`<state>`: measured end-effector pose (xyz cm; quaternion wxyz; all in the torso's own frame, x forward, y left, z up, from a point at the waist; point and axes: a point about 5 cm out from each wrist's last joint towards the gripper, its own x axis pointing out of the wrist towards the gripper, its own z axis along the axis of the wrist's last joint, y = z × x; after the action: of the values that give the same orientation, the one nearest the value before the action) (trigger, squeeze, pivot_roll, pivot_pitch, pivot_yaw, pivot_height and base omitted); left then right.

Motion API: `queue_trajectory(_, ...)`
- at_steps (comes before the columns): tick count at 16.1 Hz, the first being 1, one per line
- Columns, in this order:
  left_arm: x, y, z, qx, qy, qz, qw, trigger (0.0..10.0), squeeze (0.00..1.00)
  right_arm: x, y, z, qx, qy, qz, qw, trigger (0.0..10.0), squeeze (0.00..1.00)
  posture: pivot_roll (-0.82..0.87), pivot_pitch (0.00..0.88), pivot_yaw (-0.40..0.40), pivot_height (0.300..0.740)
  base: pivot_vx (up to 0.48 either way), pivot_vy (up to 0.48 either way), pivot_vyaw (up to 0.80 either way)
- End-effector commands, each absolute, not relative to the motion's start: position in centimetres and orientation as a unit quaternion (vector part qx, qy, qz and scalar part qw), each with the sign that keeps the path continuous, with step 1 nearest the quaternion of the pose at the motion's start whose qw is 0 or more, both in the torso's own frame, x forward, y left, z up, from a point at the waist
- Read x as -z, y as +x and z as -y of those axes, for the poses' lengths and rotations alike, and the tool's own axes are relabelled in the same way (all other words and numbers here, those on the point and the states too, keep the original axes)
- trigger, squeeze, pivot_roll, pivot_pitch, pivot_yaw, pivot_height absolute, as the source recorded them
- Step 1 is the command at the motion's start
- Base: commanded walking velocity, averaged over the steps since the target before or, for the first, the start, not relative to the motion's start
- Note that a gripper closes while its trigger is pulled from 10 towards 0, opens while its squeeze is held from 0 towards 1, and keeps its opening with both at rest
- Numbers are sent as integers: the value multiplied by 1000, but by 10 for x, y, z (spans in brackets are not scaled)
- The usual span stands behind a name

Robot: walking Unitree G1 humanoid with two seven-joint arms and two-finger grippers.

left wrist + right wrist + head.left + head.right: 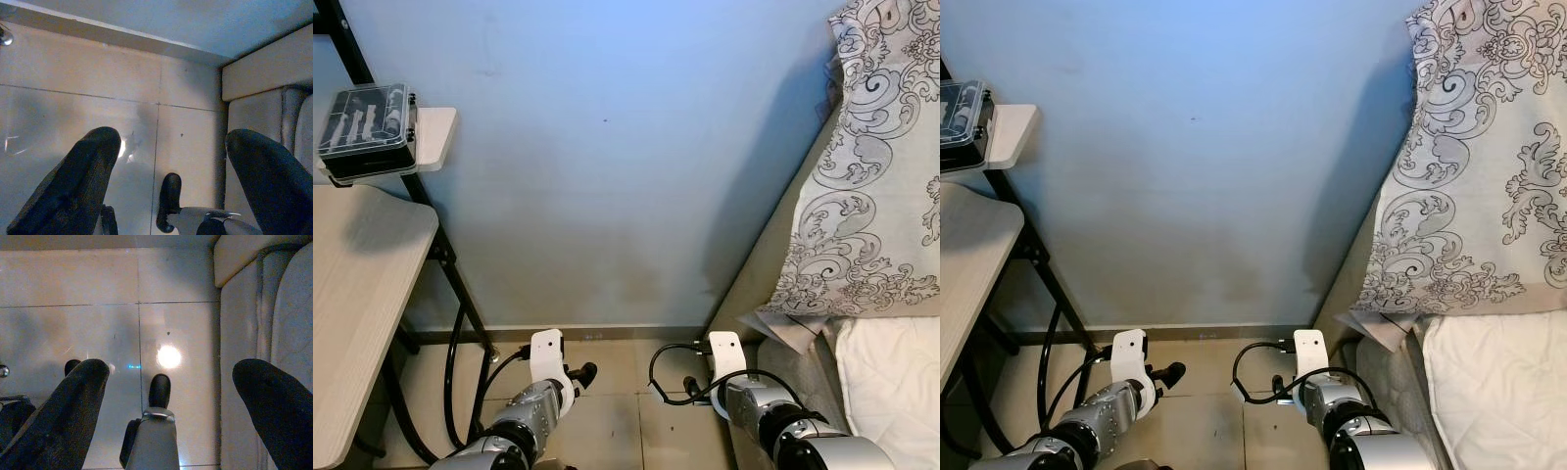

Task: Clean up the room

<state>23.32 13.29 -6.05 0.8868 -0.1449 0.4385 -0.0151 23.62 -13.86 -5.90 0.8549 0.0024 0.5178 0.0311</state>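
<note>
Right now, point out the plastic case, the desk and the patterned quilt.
Plastic case [367,127], left eye view, on its clear lid.
Desk [357,294], left eye view, on its bare wooden top.
Patterned quilt [881,176], left eye view, on its printed cloth.

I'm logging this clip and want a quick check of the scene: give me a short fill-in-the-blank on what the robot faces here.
1. The clear plastic case rests on a small shelf fixed against the ____ wall.
2. The patterned pillow lies on the bed on the robot's ____ side.
3. Both the left gripper and the right gripper hang over a tiled ____.
4. The fingers of both grippers are spread ____.

Missing words: blue; right; floor; open
</note>
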Motion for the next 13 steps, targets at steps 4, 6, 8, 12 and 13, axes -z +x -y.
queue_trajectory(4, 95, 166, -170, 10, -45, -562, 826, 10000, 0, 89, 183, 137, -9, 49, -548, 835, 10000, 0, -42, 0, -15, 740, 0, 0, 0)
queue_trajectory(6, 95, 167, -168, 15, -48, -561, 827, 10000, 0, 89, 183, 135, -14, 47, -545, 837, 10000, 0, -36, 0, -20, 740, 0, 0, 0)
queue_trajectory(8, 95, 167, -166, 21, -46, -560, 827, 10000, 0, 89, 184, 134, -20, 43, -541, 840, 10000, 0, -34, 0, -21, 740, 0, 0, 0)
queue_trajectory(12, 94, 169, -164, 30, -36, -556, 830, 10000, 0, 88, 184, 132, -25, 41, -537, 842, 10000, 0, -31, 0, -26, 740, 0, 0, 0)
queue_trajectory(13, 94, 171, -164, 33, -30, -552, 833, 10000, 0, 88, 185, 132, -24, 45, -534, 844, 10000, 0, -31, 0, -26, 740, 0, 0, 0)
